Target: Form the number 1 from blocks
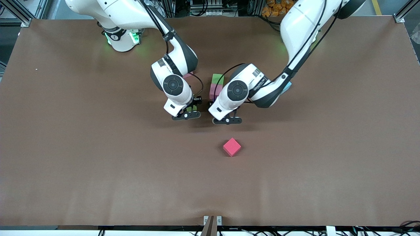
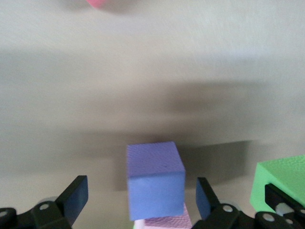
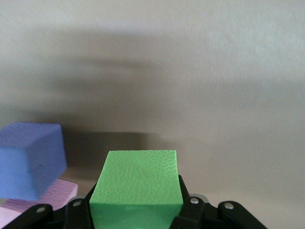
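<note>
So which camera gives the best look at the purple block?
The left wrist view: the purple block sits whole between the open left pincer fingers. The right wrist view shows it cut off at the edge. The front view hides it under the arms.

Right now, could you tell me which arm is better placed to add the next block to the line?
Right: its gripper already holds a green block; the left gripper stands open around the purple block.

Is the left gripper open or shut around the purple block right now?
Open. In the left wrist view the left gripper has a finger on each side of the purple block, with clear gaps, so nothing is gripped.
</note>
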